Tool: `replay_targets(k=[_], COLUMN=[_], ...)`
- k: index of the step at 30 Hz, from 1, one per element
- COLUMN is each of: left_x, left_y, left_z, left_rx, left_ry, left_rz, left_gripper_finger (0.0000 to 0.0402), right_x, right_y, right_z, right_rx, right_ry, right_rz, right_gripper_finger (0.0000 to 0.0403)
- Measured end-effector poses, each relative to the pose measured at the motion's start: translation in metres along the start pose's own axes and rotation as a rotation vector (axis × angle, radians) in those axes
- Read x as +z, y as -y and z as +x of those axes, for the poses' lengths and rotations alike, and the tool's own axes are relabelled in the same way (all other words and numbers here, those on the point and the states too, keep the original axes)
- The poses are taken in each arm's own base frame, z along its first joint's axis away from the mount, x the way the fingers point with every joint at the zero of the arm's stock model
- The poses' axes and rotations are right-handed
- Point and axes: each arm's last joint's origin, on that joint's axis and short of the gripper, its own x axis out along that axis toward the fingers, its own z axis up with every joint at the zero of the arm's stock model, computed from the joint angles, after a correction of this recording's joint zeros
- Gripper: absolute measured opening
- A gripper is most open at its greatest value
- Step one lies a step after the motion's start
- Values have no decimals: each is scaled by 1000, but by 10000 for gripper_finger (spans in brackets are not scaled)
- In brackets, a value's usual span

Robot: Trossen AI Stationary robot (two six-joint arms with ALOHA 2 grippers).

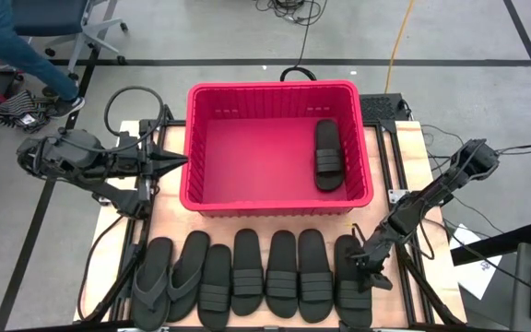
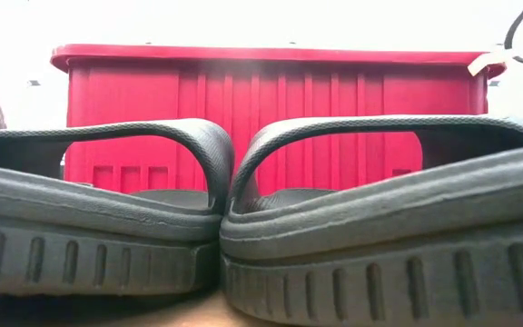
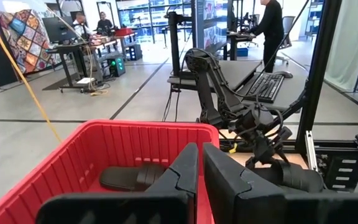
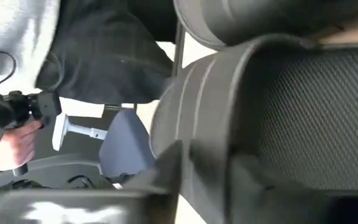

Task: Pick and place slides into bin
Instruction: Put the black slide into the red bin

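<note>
**Right gripper closing on the strap of the rightmost slide in the front row**

Left to right: the left gripper, fingers pressed together on nothing, is waiting beside the left wall of the large red ribbed plastic bin; one black rubber slide is lying inside the bin near its right wall; seven dark slides are lying in a row in front of the bin; the right gripper is pinching the wide ribbed strap of the rightmost dark slide, the strap sitting between its fingers in the right wrist view. To do this well, the strap should probably be seated deep between the fingers before lifting, then raised straight up so the neighbouring slide is not dragged along.
</note>
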Motion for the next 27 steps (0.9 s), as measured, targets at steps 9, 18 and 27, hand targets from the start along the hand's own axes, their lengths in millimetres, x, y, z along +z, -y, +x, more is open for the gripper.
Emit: replay_targets(k=[9,18,27], left_x=[0,0,0], left_y=[0,0,0], left_z=[0,0,0], left_rx=[2,2,1], left_ry=[0,0,-1], left_rz=[-8,-7,9], left_gripper_finger=[26,26,26], right_x=[2,31,69], right_y=[-19,-83,-142], right_z=[-6,-27,-91], right_rx=[149,159,-80], right_ry=[-47,-44,-10], right_rz=[48,-28,-178], right_gripper_finger=[7,5,3])
